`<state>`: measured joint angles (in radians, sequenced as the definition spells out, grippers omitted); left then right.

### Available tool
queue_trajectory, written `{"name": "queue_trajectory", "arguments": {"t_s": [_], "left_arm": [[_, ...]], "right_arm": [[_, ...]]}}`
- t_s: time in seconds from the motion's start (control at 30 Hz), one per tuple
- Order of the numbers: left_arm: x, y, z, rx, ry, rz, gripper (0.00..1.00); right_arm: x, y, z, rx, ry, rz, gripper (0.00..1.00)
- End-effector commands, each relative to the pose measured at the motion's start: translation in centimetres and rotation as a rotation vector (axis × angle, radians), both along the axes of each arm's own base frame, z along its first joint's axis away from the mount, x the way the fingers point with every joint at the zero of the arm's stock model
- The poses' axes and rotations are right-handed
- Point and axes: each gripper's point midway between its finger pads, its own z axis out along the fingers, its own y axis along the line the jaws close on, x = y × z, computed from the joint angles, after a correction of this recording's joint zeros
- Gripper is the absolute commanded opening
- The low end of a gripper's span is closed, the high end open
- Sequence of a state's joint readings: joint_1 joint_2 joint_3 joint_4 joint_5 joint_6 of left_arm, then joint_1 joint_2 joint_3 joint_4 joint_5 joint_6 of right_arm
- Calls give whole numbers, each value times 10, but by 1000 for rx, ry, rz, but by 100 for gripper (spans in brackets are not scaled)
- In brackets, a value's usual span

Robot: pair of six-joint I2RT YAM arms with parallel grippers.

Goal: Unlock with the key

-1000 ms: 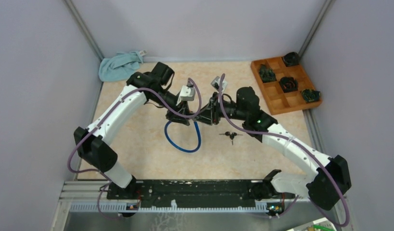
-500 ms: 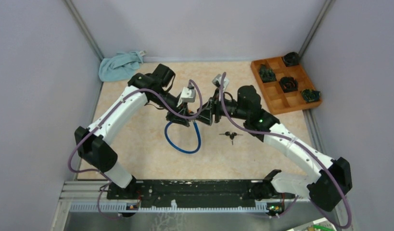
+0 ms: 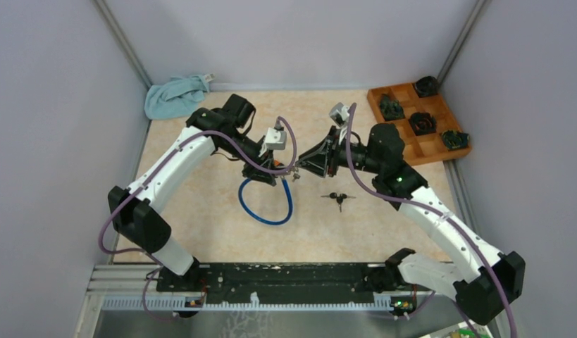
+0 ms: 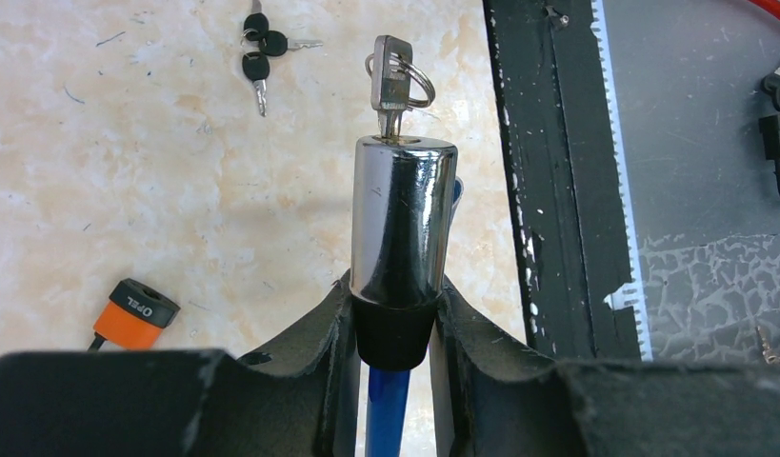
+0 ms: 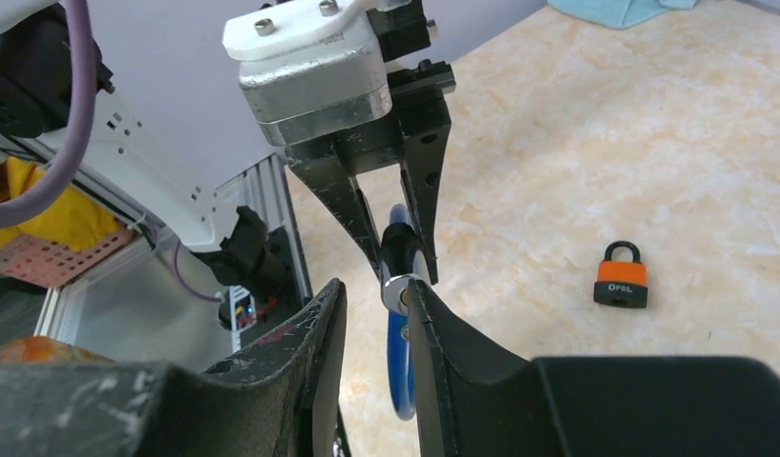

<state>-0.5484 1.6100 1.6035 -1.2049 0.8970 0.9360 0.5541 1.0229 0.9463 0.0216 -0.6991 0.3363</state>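
Note:
My left gripper [image 4: 393,314] is shut on the black collar of a cable lock, holding its chrome cylinder [image 4: 403,219] off the table. A silver key [image 4: 392,81] with a ring sits in the cylinder's end. The blue cable [image 3: 264,211] hangs in a loop to the table. My right gripper [image 5: 374,295] is open and empty, just right of the cylinder [image 5: 397,290], with its fingers higher than the cylinder's end. In the top view the left gripper [image 3: 277,171] and right gripper [image 3: 306,156] face each other at mid-table.
A bunch of black-headed spare keys [image 3: 336,198] lies right of the cable. An orange padlock [image 5: 621,279] lies on the table, also in the left wrist view [image 4: 130,314]. A wooden compartment tray [image 3: 412,151] sits back right, a blue cloth [image 3: 174,95] back left.
My right gripper has drawn back to the right, away from the lock cylinder, and its arm has shifted right. The key stays in the cylinder. The left arm has hardly moved.

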Motion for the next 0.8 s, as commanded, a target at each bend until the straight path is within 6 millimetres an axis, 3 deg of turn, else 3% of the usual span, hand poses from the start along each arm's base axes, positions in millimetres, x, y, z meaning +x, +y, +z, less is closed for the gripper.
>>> {"name": "queue_trajectory", "arguments": {"t_s": [0.0, 0.4, 0.63, 0.77], "left_arm": [[-5, -2, 19, -49, -34, -11, 0], [-8, 0, 21, -52, -47, -27, 0], [-9, -1, 23, -58, -50, -32, 0], [-10, 0, 23, -57, -49, -34, 0]], "right_arm": [[1, 6, 10, 18, -31, 40, 31], [12, 9, -16, -45, 26, 14, 33], [11, 19, -25, -62, 50, 30, 28], [11, 24, -31, -73, 66, 36, 17]]}}
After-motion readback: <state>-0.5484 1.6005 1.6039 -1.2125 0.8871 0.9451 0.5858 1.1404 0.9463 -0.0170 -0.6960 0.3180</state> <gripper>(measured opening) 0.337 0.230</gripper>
